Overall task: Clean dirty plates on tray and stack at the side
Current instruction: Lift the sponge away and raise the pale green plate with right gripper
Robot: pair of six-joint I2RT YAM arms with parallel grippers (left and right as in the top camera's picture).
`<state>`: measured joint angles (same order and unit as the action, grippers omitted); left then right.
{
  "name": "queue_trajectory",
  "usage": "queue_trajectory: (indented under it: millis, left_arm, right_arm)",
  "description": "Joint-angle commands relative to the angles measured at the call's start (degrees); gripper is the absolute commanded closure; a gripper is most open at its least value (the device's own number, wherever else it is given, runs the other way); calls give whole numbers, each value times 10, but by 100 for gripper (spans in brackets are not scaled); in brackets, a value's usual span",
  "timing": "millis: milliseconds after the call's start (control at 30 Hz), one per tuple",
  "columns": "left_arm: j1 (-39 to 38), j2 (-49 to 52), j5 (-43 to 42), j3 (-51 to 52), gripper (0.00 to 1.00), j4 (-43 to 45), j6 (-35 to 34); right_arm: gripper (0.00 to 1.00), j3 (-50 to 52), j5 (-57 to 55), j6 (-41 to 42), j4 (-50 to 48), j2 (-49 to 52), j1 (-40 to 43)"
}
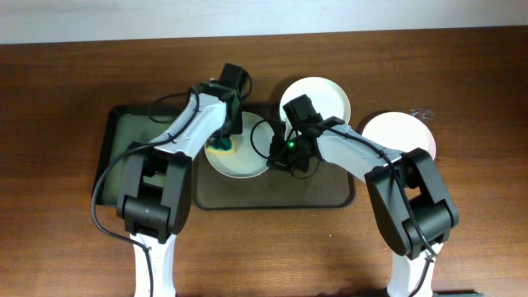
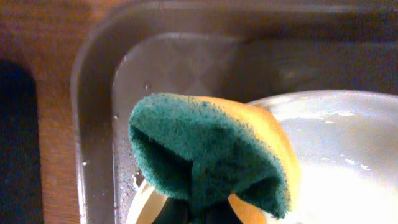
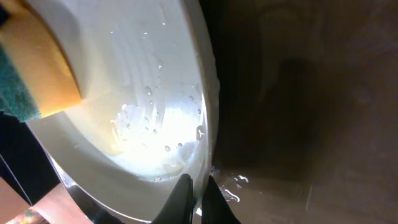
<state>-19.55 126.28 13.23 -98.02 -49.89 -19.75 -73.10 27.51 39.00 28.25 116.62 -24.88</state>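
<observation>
Wooden desk (image 1: 66,247), tray (image 1: 330,200): right tool (image 3: 194,196) pinches plate (image 1: 246,170) rim; left tool (image 1: 223,137) grips sponge (image 2: 205,155). Scrub flat, light pressure.

Overhead straight down; both wrist views close on plate (image 2: 348,155).

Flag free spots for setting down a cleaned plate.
Free: table in front of the tray, and right of the outer plate. Crowded: tray's left, where sponge and right gripper meet the wet plate.
</observation>
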Motion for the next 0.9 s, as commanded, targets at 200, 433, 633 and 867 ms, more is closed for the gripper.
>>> queue_trajectory:
  millis: [200,433,633,867]
  left_arm:
    - [60,9,-46,-169,100,-90,58]
    - [60,9,-94,-168,100,-123,64]
    - [60,9,-94,-168,100,-124,64]
    - [60,9,-112,-167,100,-135,64]
  right_arm:
    - [96,16,-56,-57,15,12,6]
    - [80,9,-55,-114,-13,12,9]
    - [96,-25,-54,-149,43,1,9]
    - [96,-138,-285,-178,250,-70,-28]
